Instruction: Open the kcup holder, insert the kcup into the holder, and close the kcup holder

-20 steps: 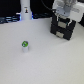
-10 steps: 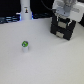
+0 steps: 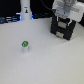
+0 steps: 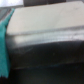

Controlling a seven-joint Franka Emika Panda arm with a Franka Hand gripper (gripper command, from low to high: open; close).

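The kcup holder (image 3: 63, 29) is a black boxy unit at the exterior view's right, far side of the white table. My gripper (image 3: 65, 21) hangs right over its top front, with the white hand above it; the fingers are too blurred to tell open from shut. The kcup (image 3: 24, 45), a tiny white pod with a green top, stands upright on the table toward the exterior view's left, well apart from the gripper. The wrist view is filled by the holder's pale top and dark front (image 4: 47, 50), blurred and very close.
A tall white bottle-like post (image 3: 25, 11) stands at the back toward the exterior view's left. Dark equipment lines the back edge. The white table (image 3: 45, 62) spreads in front. A teal shape (image 4: 4, 40) shows at the wrist view's edge.
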